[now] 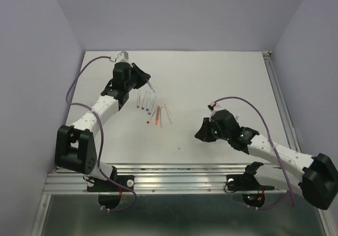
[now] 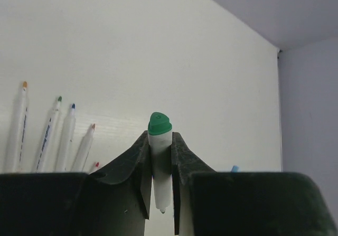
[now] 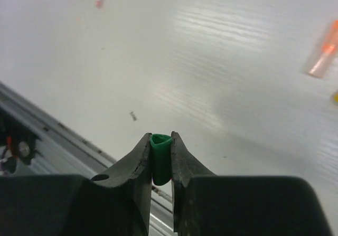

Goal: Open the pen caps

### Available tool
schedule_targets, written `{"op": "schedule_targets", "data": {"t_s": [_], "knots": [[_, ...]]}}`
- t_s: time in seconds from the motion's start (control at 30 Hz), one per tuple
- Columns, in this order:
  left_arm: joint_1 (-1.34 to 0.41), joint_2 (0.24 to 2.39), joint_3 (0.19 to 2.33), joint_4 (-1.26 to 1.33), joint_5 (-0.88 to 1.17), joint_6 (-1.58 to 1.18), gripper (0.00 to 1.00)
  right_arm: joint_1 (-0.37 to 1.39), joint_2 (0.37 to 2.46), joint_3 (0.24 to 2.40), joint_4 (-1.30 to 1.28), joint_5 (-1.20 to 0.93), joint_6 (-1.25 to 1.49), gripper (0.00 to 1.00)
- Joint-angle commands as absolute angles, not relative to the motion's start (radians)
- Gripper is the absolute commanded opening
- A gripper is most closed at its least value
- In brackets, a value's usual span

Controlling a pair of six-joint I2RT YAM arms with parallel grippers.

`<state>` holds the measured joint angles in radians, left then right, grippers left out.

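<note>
well, from above, the row of pens (image 1: pixel 153 110) lies on the table (image 1: pixel 227 77) between the two arms, so everything is placed against it. the left gripper (image 1: pixel 144 82) hovers just past the row's far-left end, with the green pen (image 1: pixel 150 87) poking out of it toward the row. the right gripper (image 1: pixel 199 134) sits low over the table, well apart from the row on its right and nearer the arm bases. that spread looks deliberate: two claws standing apart along a pen's line is how a cap comes off.

from the left wrist, the jaws are nearly closed, pinching the white barrel, whose green end stands up past the fingertips. gripped on the barrel, the pen can't slide when pulled. whether that green end is a cap or a tail plug i cannot tell. the row shows to the left of the claw, and four of its pens show bare coloured nibs, so i judge those are already opened.

from the right wrist, the jaws are likewise nearly shut, clamped on a small green cap (image 3: pixel 160 158) with no barrel in it, held low above the table. i judge it is this pen's cap, off and ready to be set down. blurred coloured bits (image 3: pixel 321 56) lie on the table and may be loose caps; how near the row they are i cannot tell.
</note>
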<state>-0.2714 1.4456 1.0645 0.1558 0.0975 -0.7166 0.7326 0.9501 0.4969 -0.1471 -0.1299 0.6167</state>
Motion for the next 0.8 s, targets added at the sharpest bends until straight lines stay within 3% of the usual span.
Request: {"op": "schedule_targets", "data": {"t_s": [0.0, 0.1, 0.2, 0.33, 0.5, 0.63, 0.77], "knots": [[-0.357, 1.457, 0.982, 0.109, 0.187, -0.637, 0.0, 0.733, 1.156, 0.649, -0.268, 0.136, 0.634, 0.01], [-0.481, 1.453, 0.951, 0.062, 0.092, -0.604, 0.0, 0.732, 1.25, 0.709, -0.305, 0.228, 0.641, 0.02], [-0.581, 1.459, 0.957, -0.059, -0.032, -0.58, 0.0, 0.73, 1.325, 0.739, -0.317, 0.264, 0.643, 0.1], [-0.607, 1.466, 0.947, -0.126, -0.097, -0.575, 0.0, 0.73, 1.379, 0.762, -0.367, 0.348, 0.66, 0.18], [-0.614, 1.531, 0.954, -0.161, -0.103, -0.566, 0.07, 0.729, 1.405, 0.773, -0.402, 0.411, 0.68, 0.39], [-0.615, 1.594, 1.002, -0.202, -0.133, -0.568, 0.07, 0.73, 1.416, 0.784, -0.428, 0.42, 0.686, 0.46], [-0.623, 1.606, 1.02, -0.193, -0.14, -0.566, 0.07, 0.729, 1.361, 0.781, -0.42, 0.388, 0.664, 0.64]]}}
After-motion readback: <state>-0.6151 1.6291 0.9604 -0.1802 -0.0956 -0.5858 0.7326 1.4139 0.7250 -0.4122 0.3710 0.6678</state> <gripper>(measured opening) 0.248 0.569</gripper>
